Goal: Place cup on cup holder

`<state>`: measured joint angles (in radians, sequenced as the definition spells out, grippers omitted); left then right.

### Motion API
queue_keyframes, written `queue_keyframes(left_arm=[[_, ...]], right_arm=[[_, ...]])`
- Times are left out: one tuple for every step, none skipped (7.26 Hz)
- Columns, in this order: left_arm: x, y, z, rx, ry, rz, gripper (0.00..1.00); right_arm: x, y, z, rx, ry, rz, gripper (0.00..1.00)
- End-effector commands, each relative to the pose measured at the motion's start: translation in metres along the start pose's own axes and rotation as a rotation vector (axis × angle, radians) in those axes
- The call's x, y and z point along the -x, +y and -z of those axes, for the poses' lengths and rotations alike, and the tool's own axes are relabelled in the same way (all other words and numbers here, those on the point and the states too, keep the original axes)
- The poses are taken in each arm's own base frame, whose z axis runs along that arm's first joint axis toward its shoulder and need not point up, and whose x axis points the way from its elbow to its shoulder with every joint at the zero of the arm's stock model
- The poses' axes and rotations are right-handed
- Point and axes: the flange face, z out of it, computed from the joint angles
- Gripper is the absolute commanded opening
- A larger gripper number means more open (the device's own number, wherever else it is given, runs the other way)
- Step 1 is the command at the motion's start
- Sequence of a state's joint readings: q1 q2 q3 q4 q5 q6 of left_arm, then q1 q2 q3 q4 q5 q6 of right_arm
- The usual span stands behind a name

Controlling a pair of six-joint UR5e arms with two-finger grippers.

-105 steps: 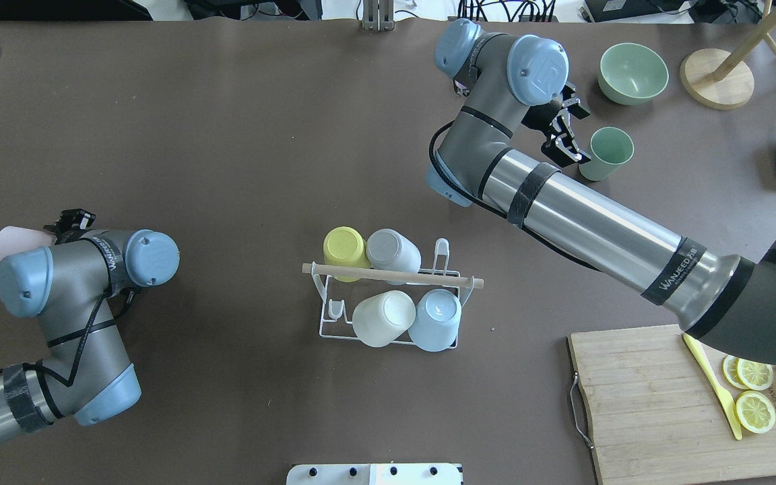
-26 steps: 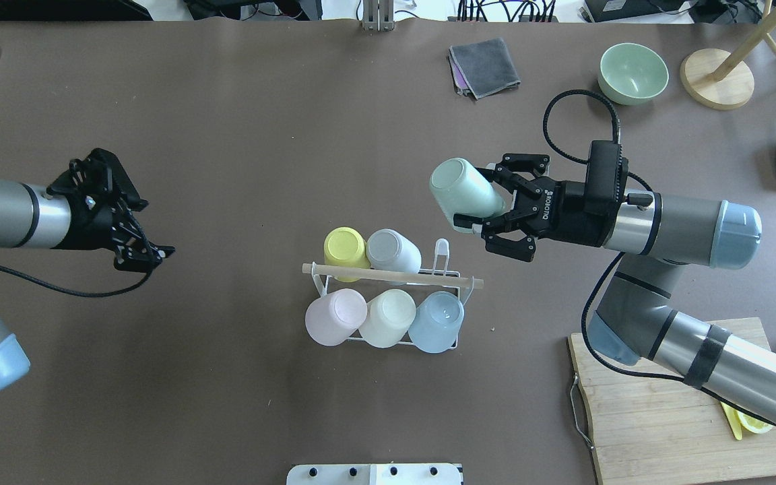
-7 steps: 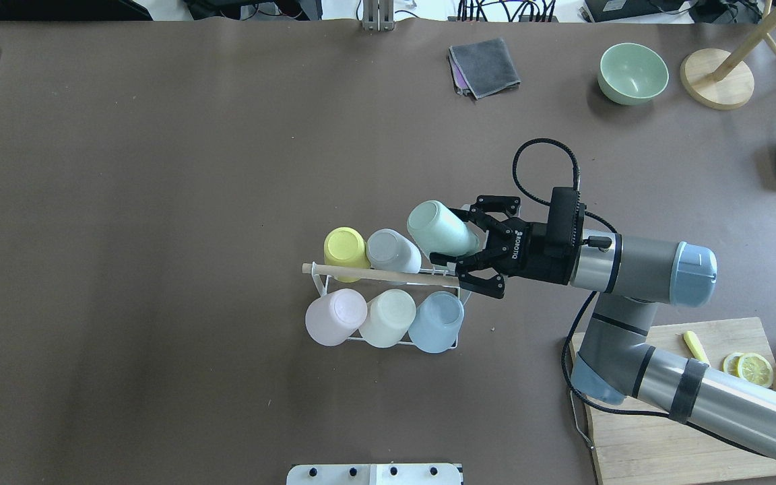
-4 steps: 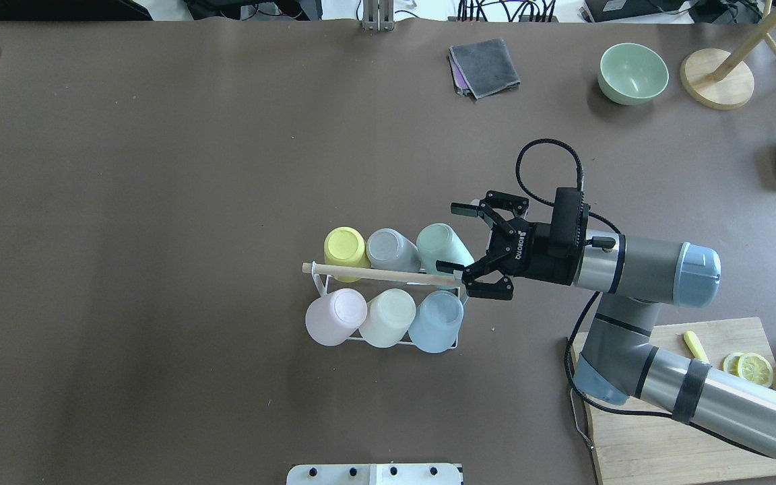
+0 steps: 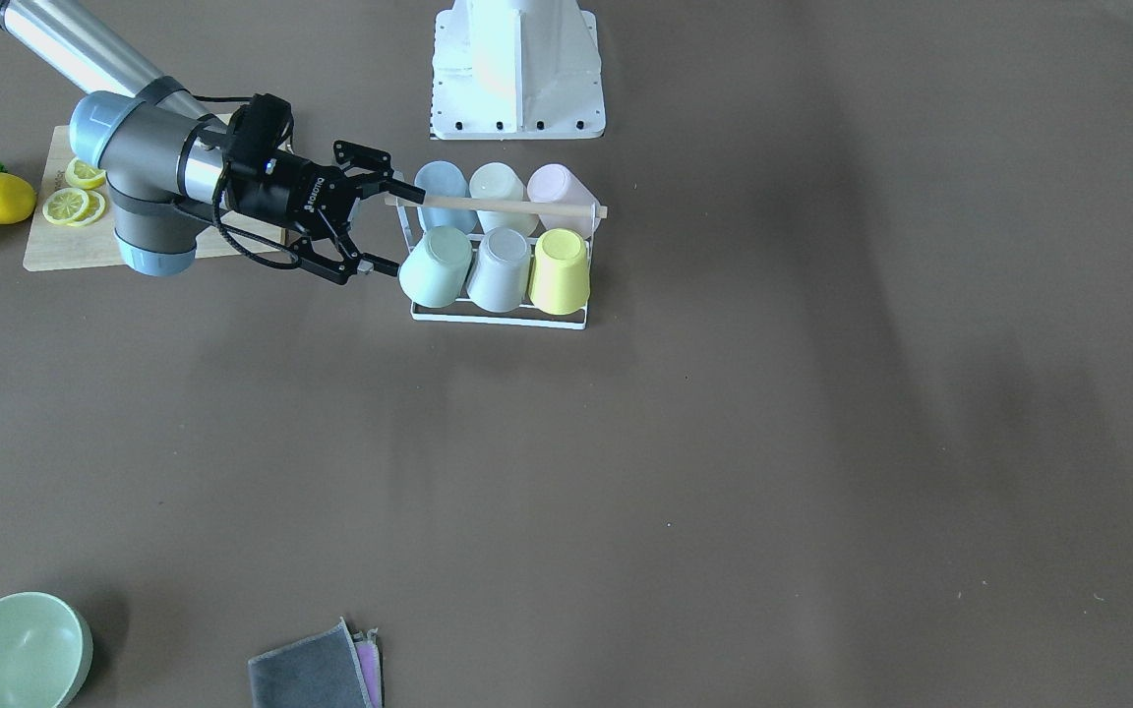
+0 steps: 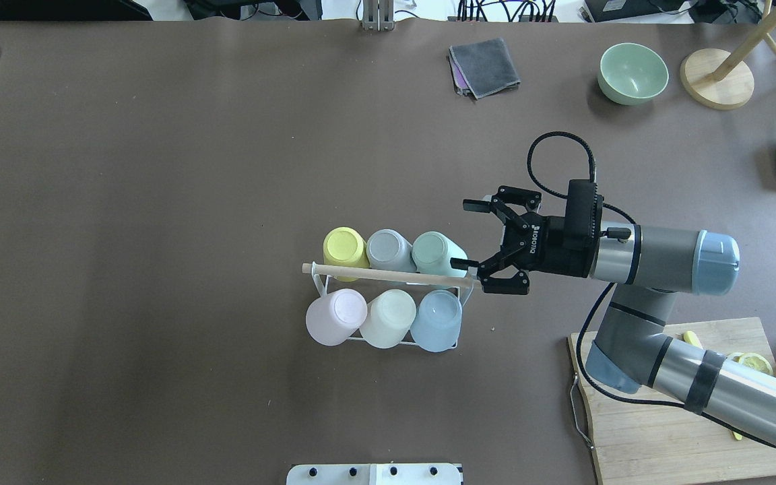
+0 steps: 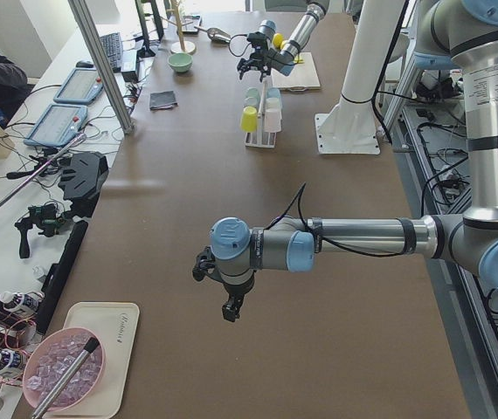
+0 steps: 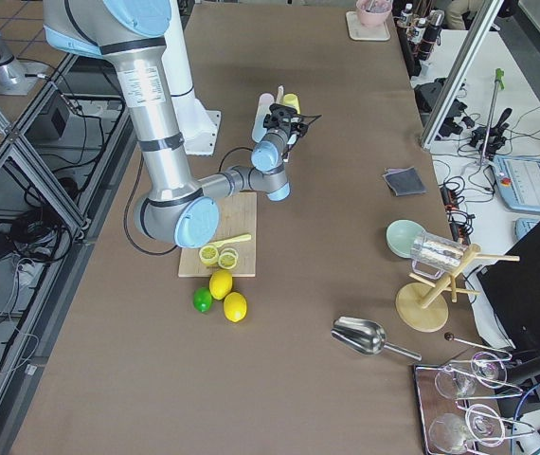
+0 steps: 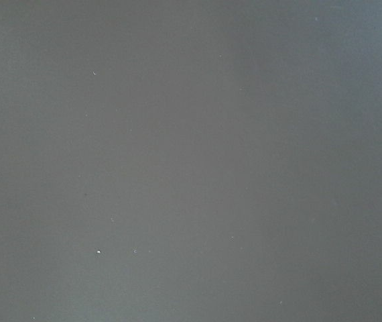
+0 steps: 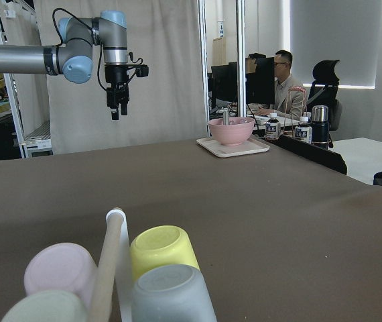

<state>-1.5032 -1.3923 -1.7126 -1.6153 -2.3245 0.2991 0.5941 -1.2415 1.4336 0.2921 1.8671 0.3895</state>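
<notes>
Smooth mint cup (image 6: 436,252) let go since a second ago: inverted on white wire cup holder (image 6: 361,272), far row. Your right gripper (image 6: 463,234) pulled back, spread wide. Left gripper (image 7: 229,305): spread wide.

The right gripper (image 6: 463,233) released the green cup (image 6: 436,250) onto the cup holder (image 6: 388,275).

The near arm reaches along the bench (image 8: 327,57), and its right gripper (image 8: 296,118) sits just beside the cup holder (image 8: 275,106), where a pink cup (image 8: 266,99) and a yellow cup (image 8: 292,100) show. Nearer the robot-side edge lies a cutting board (image 8: 215,223) carrying lemon slices (image 8: 219,255). Two lemons (image 8: 221,282) and a lime (image 8: 202,300) lie just off its near end.
</notes>
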Motion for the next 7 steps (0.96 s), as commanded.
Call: queue_keyframes(left_arm=[[0.001,0.0,-0.001,0.001,0.0,0.001,0.99],[0.0,-0.003,0.001,-0.002,-0.004,-0.003,0.99],[0.0,-0.004,0.002,-0.004,-0.003,-0.004,0.99],[0.0,-0.004,0.001,-0.002,-0.004,-0.007,0.99],[0.0,-0.003,0.001,-0.002,-0.004,-0.005,0.99],[0.001,-0.003,0.001,-0.001,-0.004,-0.002,0.99],[0.001,-0.003,0.001,-0.001,-0.004,-0.002,0.99]], right_arm=[[-0.039,-0.026,0.054,0.184,-0.061,-0.012,1.0],[-0.058,-0.037,0.089,0.3,-0.075,-0.052,1.0],[-0.074,-0.041,0.131,0.408,-0.06,-0.121,1.0],[-0.086,-0.042,0.177,0.498,-0.017,-0.211,1.0],[-0.089,-0.042,0.216,0.574,0.056,-0.317,1.0],[-0.093,-0.04,0.252,0.633,0.142,-0.425,1.0],[-0.094,-0.025,0.285,0.686,0.222,-0.516,1.0]])
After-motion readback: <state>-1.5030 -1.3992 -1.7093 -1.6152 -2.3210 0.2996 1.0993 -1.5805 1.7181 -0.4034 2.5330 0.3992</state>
